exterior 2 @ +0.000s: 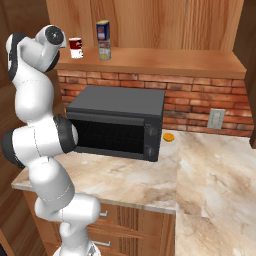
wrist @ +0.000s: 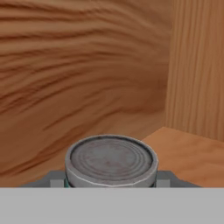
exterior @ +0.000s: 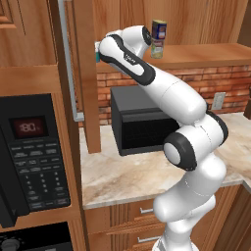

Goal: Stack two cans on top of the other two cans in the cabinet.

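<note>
Far back on cabinet shelf (exterior 2: 175, 61), pinched teal can (wrist: 111, 159) in gripper (wrist: 111, 181); risked slipping from high hold, toppling stacked pair (exterior 2: 103, 40).

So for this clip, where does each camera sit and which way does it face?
Left base view: behind the arm to its left, facing the cabinet; the arm rises from the lower right toward the shelf.
Right base view: behind the arm to its right, facing the shelf and black microwave box; the arm rises at the left.
Hand view: on the hand, looking along the gripper over the teal can at the cabinet's left side wall.
Both base views share the dark blue can stacked on the greenish-beige can.
</note>
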Controlling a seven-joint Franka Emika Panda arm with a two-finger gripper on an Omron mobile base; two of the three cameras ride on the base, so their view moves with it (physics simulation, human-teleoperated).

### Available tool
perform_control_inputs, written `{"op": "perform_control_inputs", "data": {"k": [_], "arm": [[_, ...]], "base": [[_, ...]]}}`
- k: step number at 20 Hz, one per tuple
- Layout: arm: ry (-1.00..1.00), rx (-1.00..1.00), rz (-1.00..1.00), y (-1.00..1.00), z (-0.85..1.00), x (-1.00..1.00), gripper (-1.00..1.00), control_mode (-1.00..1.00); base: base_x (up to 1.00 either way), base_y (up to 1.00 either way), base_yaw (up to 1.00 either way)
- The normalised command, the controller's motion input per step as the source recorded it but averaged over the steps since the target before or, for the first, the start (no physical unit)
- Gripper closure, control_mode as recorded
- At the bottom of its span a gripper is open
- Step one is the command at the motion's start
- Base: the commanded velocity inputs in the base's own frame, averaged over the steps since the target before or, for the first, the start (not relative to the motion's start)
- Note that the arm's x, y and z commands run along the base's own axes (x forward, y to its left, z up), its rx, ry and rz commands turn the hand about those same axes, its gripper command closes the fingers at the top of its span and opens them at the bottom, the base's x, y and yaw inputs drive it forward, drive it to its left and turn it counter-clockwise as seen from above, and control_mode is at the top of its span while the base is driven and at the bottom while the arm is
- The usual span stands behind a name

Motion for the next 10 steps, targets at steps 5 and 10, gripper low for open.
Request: {"op": "perform_control_inputs", "data": {"k": [5, 10], "arm": [[0.00, 0.00, 0.00, 0.00, 0.00, 0.00, 1.00, -1.00], [0.00, 0.00, 0.00, 0.00, 0.00, 0.00, 1.00, -1.00]], "base": [[0.00, 0.00, 0.00], [0.00, 0.00, 0.00]]}}
